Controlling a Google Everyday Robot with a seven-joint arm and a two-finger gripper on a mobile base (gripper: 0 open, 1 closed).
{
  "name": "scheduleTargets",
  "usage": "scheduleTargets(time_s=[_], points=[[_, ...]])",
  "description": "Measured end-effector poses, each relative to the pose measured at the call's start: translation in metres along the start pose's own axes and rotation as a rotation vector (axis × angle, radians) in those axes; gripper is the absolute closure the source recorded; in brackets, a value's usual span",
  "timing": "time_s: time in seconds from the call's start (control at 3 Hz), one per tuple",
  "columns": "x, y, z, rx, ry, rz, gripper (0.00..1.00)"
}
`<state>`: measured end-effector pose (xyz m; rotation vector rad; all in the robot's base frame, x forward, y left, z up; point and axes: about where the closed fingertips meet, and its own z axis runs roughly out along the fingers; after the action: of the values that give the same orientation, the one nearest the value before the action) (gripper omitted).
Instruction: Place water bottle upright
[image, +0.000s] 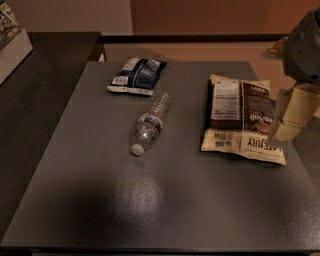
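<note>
The small clear ribbed plastic water bottle (148, 122) lies on its side mid-way across the dark grey worktop (100, 200), untouched. The cream gripper (294, 116) hangs at the right edge, beside a brown snack bag (242, 117); whether it is spread I cannot tell. The approach seems just begun: next it must reach across and grasp the bottle.

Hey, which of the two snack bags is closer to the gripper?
The large brown and cream bag, lying right beside the gripper at the far right. The small dark blue bag lies farther off, past the water bottle.
</note>
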<state>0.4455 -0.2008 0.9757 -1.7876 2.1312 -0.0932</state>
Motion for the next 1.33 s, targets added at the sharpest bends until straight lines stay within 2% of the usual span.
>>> scheduleTargets(time_s=[0.67,1.0,1.33], points=[[-0.068,-0.023,0.027,0.014,-0.119,-0.282,0.0],[-0.103,-0.028,0.047,-0.001,-0.139,-0.461,0.0],[-0.138,-0.028,0.07,-0.015,-0.131,-0.655,0.0]])
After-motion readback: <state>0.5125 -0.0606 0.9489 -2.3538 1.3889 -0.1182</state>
